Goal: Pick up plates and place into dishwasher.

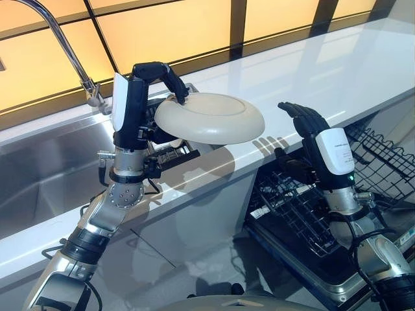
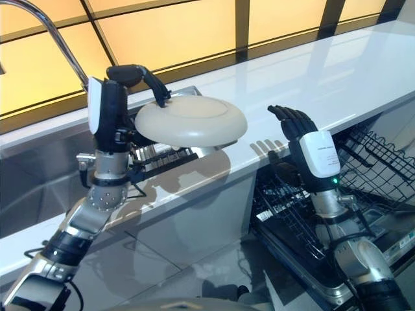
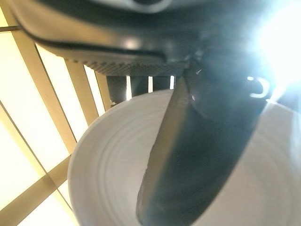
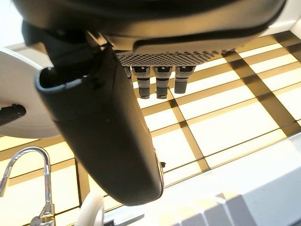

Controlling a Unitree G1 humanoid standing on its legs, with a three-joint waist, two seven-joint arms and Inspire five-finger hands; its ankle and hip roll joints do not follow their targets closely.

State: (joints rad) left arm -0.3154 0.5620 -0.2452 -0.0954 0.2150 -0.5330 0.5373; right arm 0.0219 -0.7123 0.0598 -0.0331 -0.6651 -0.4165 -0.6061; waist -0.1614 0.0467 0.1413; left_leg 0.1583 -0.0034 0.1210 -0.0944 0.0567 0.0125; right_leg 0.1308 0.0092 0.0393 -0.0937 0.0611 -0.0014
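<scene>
The left hand (image 1: 139, 97) grips a cream plate (image 1: 209, 117) by its rim, fingers curled over the top, and holds it roughly level above the counter (image 1: 311, 71) beside the sink (image 1: 45, 175). The right hand (image 1: 311, 133) waits with straight, empty fingers over the dishwasher rack (image 1: 292, 207). The plate is round, so it has no long axis, and its underside faces up. To do the step well, the robot should probably tip it on edge before slotting it between the tines.

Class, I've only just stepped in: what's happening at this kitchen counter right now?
The robot's left hand grips a cream plate by its rim, holding it roughly level in the air above the white counter, beside the sink. Its right hand is raised, open and holding nothing, above the pulled-out dishwasher rack. The plate is not yet in the rack.
</scene>
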